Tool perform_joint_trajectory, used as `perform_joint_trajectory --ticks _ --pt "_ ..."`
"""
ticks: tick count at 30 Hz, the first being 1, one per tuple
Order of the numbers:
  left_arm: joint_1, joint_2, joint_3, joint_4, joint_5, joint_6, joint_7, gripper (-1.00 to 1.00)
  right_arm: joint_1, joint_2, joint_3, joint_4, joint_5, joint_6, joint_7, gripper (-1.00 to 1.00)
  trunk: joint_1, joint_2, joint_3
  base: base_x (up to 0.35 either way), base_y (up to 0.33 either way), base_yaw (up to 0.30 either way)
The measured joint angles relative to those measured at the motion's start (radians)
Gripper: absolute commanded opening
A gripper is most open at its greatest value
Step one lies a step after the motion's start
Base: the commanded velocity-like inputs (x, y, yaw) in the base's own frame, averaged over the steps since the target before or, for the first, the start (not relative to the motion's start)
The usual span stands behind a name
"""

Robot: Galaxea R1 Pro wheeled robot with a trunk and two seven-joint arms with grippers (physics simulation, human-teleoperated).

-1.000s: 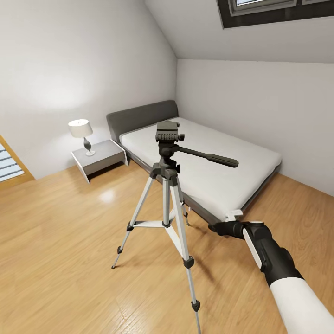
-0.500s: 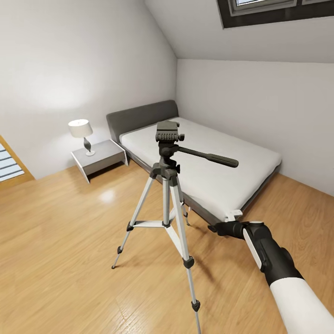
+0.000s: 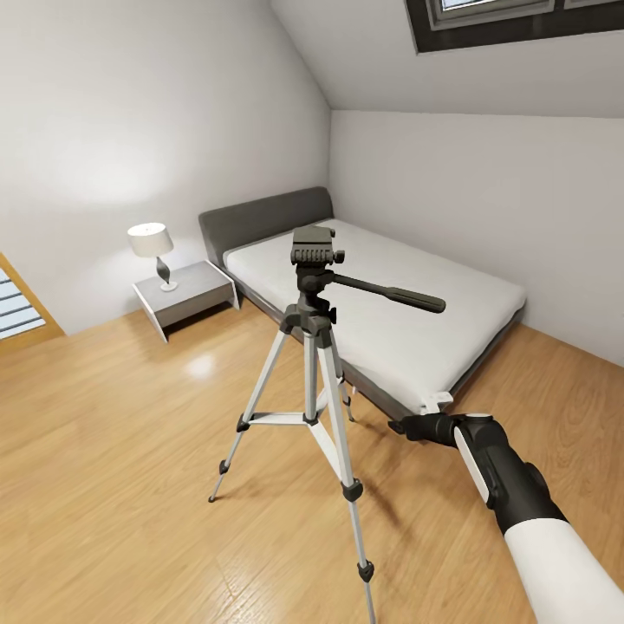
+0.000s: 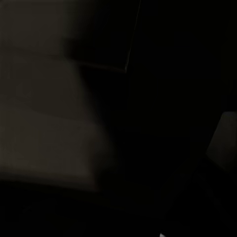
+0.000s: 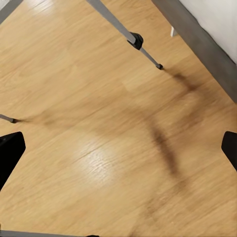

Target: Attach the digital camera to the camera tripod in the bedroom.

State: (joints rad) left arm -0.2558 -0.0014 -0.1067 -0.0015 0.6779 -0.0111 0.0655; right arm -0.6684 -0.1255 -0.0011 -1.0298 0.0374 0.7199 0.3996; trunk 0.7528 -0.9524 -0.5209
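Observation:
The camera tripod (image 3: pixel 313 347) stands on the light wood floor in the middle of the bedroom, silver legs spread. Its black head (image 3: pixel 313 247) is bare on top and the long black handle (image 3: pixel 390 296) points right toward the bed. The digital camera is out of view. My right gripper (image 3: pixel 406 426) hangs low to the right of the tripod, near the bed's corner. In the right wrist view the gripper (image 5: pixel 119 150) is open, its fingertips (image 5: pixel 10 154) far apart over bare floor, with one tripod leg (image 5: pixel 123 30) ahead. The left wrist view is almost black.
The grey low bed (image 3: pixel 390 312) with white mattress runs along the right wall behind the tripod; its frame (image 5: pixel 197 44) lies close to my right gripper. A grey nightstand (image 3: pixel 186 296) with a white lamp (image 3: pixel 152 243) sits at the left. A dark-framed skylight (image 3: pixel 503 24) is overhead.

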Motion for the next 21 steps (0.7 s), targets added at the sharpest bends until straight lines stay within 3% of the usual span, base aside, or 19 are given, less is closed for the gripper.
perform_joint_trajectory --ticks 5,21 --pt "0.0 0.0 0.0 0.0 0.0 -0.001 0.001 -1.0 0.0 0.0 0.002 0.0 0.001 0.0 0.0 1.0 0.0 0.0 0.0 0.0 0.0 0.0" --pt "0.0 0.003 0.0 0.0 0.0 0.0 0.001 -1.0 -0.001 0.0 0.001 0.007 0.0 -0.001 0.0 1.0 -0.061 0.112 0.05 0.0 0.0 0.0"
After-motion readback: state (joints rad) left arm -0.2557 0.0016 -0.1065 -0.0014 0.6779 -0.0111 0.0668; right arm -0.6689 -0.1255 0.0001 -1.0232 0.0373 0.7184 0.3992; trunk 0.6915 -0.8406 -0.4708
